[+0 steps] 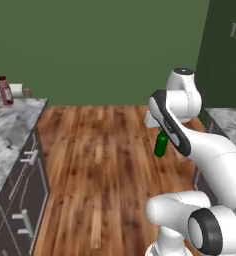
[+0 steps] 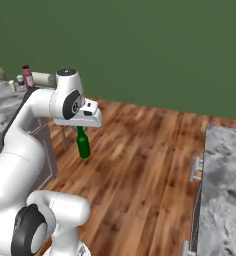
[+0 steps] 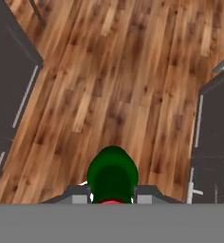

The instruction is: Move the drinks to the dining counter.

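In the left base view, the hand (image 1: 161,131) holds the green bottle (image 1: 161,144) tight by its neck. The bottle hangs straight up and down over the wood floor (image 1: 95,165), near the middle of the picture. A marble counter (image 1: 7,135) with drawers sits at 9 o'clock. A small dark-red bottle (image 1: 4,90) stands on its far end, at about 10 o'clock. Another marble top (image 1: 232,122) peeks out at 3 o'clock, behind the arm.

In the right base view, the bottle (image 2: 83,143) hangs under the hand (image 2: 80,128), well above the floor (image 2: 140,165). The near marble counter (image 2: 225,185) is at 4 o'clock, well apart from the bottle. The other counter (image 2: 0,107) is at 9 o'clock.

In the hand view, the bottle (image 3: 112,176) sits squeezed between the two fingers (image 3: 81,195) at 6 o'clock. The floor (image 3: 114,80) is far below, with dark drawer fronts (image 3: 213,137) at 3 o'clock and 9 o'clock.

I think the job is partly done. One drink is picked up and on its way, but it is not set down yet. It still has to land on the dining counter, and I cannot tell for sure which counter that is.
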You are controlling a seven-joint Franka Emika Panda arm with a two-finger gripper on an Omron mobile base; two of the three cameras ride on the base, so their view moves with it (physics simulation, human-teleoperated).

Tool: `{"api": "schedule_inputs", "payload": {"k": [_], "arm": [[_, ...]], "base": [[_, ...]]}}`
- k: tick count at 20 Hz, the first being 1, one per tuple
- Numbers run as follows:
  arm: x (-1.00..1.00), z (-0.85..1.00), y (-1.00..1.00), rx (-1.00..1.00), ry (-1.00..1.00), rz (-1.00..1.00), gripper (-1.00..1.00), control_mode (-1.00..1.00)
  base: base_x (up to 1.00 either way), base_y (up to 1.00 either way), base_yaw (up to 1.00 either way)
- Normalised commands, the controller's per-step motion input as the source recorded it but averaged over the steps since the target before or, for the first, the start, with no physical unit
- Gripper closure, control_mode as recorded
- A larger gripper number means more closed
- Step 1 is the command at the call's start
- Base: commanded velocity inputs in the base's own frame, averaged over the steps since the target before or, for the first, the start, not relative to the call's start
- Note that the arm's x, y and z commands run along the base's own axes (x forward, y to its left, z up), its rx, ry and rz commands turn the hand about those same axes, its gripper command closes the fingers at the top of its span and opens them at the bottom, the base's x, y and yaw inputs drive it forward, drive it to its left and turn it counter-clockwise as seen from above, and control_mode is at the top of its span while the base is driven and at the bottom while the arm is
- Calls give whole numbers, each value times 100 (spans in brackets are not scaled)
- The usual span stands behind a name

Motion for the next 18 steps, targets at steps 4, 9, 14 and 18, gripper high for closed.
{"api": "schedule_inputs", "payload": {"k": [4, 9, 14, 18], "arm": [[0, 0, 0, 0, 0, 0, 100, 100], [0, 0, 0, 0, 0, 0, 100, 100], [0, 0, 0, 0, 0, 0, 100, 100], [0, 0, 0, 0, 0, 0, 100, 100]], "base": [[100, 0, 20], [100, 0, 32], [92, 0, 66], [58, -3, 86]]}}
